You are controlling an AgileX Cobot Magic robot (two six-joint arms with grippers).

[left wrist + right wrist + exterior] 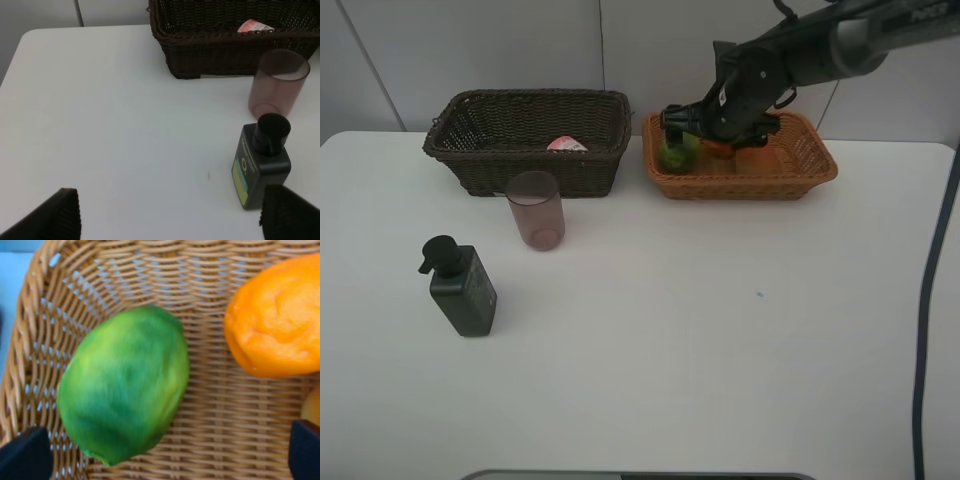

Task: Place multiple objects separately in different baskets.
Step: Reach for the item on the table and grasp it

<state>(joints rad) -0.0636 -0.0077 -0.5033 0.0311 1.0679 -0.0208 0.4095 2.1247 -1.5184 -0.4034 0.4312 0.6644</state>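
Note:
My right gripper (pixel 682 138) hangs open over the left end of the light tan basket (pixel 820 170). Just under it the green round fruit (pixel 125 390) lies on the basket floor, free of the wide-spread fingertips (pixel 25 455). An orange (pixel 275 320) lies beside the fruit, and the mango (pixel 718 148) is partly hidden behind the arm. The pink cup (pixel 535 210) stands upright in front of the dark brown basket (pixel 530 160), which holds the pink spray bottle (pixel 567 144). The dark pump bottle (pixel 261 160) stands on the table close to my open left gripper (pixel 170 220).
The white table (pixel 720 340) stretches wide in front of both baskets. A dark cable (pixel 930 300) hangs along the right edge. The wall stands right behind the baskets. My left arm does not show in the exterior high view.

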